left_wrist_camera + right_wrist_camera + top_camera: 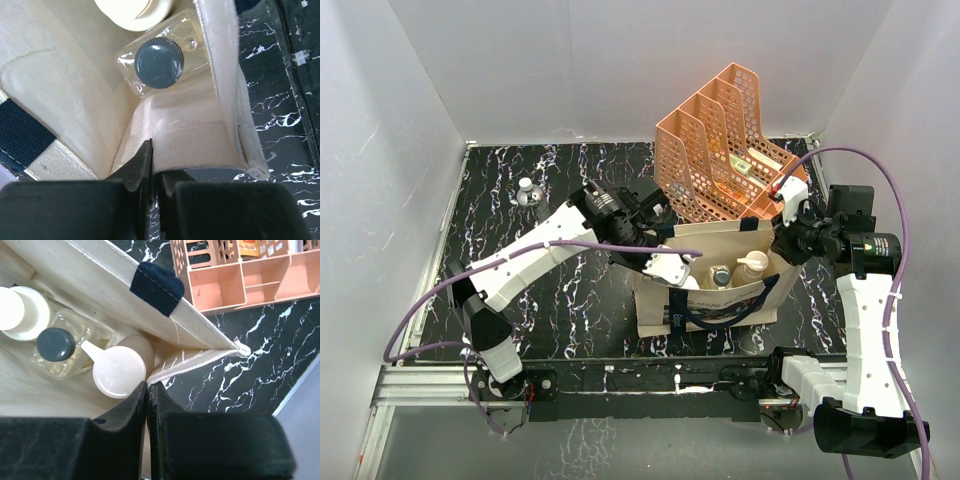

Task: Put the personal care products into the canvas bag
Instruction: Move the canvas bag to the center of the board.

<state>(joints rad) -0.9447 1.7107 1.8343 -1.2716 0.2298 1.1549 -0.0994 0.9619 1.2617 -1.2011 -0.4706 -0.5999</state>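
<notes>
Right up against the lens in both wrist views we've got the pincers. The left pincer [151, 150] is clamped tight on a fold of the canvas bag [60, 100] at its left end, and the right pincer [147, 387] is nipped shut on the hem at the opposite corner. Looks to us like we're holding the mouth open from both sides. The bag sits near the front middle of the desk [570, 300], between the two arms. Down inside we can see a clear glass bottle [159, 63] with a dark cap, a tan bottle [119, 372] with a cream cap right beside the right fingers, and a white-capped bottle [15, 310] further in, all upright. Can't tell if a second clear one is hiding in there. The silver bottle [527, 190] is out on the desk at the far left, well apart from the bag, so we'd say the job isn't done. The peach organizer [720, 150] sits just behind the bag. Our worries: both grips are only on thin fabric edges, so a hem could slip out. Pulling the corners apart too hard could tip the bag and knock the bottles over. And freeing one arm to fetch the silver one could let the mouth sag shut.
</notes>
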